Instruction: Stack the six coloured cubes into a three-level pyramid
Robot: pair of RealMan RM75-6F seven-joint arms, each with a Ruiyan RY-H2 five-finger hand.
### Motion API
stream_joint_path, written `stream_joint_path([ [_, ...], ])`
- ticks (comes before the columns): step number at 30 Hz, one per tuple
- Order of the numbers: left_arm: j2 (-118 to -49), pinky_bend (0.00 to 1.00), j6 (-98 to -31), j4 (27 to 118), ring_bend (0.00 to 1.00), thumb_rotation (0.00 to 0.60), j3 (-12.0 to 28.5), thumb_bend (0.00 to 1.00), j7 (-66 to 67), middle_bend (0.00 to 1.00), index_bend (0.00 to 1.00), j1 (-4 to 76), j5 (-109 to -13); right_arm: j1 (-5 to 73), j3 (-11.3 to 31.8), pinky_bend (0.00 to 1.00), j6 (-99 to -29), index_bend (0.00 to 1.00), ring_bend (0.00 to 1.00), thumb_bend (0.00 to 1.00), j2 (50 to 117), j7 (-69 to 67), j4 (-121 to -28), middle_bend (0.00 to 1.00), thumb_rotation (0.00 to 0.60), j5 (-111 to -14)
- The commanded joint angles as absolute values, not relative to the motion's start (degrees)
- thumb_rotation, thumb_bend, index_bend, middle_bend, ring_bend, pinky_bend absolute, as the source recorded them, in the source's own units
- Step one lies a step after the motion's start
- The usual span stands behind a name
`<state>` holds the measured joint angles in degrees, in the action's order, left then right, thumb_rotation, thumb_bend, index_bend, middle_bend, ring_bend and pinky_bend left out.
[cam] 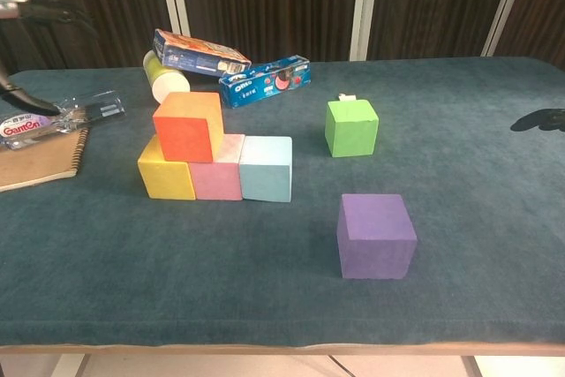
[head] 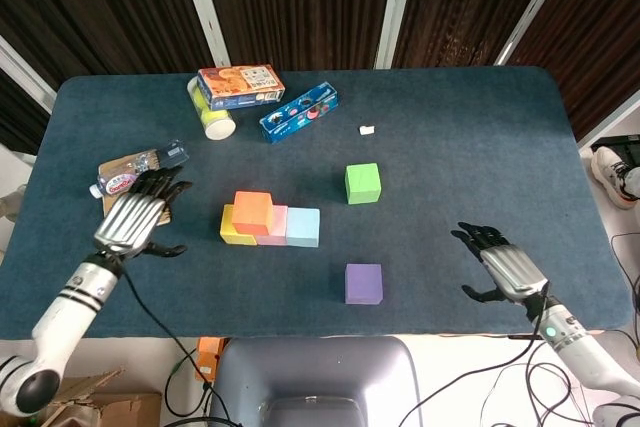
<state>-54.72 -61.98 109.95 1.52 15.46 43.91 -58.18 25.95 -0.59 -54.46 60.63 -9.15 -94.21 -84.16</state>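
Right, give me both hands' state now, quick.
Left hand: open, fingers spread, holding nothing, clear of the cubes.
Right hand: open, fingers spread, holding nothing, near the table's front edge.

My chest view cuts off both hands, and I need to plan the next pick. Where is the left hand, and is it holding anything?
Observer: The left hand holds nothing. Its fingers are spread, and it is well to the left of the yellow cube, over the near end of the brown spiral notebook.
Operator: And the right hand?
Observer: The right hand is also empty, with its fingers apart. It is to the right of the purple cube and clear of it.
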Motion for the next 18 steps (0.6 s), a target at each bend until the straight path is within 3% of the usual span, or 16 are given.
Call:
stream_joint_path([
  [1, -51.7, 0.08, -67.0, 111.0, 0.00, 0.499, -2.7, 0.00, 13.6, 0.01, 0.17, 37.2, -64.6, 27.4, 0.5, 0.00, -52.8, 0.00, 0.00, 0.21, 61.2, -7.1, -97.5, 0.00, 0.559, -82.6],
  [8, -51.5, 0.08, -73.8, 106.8, 0.00, 0.504, -6.7, 0.00, 12.5, 0.01, 0.16, 28.3, -71.8, 30.7, 2.7, 0.00, -48.1, 0.01, 0.00, 0.20, 65.2, 0.0, -103.6, 0.00, 0.559, -73.1],
  [18, -51.7, 0.08, -78.9, 100.7, 0.00, 0.507, -8.5, 0.00, 5.6, 0.01, 0.16, 20.1, -78.5, 31.7, 2.7, 0.00, -51.7, 0.02, 0.00, 0.18, 73.3, 11.9, -107.7, 0.00, 0.559, -63.2],
])
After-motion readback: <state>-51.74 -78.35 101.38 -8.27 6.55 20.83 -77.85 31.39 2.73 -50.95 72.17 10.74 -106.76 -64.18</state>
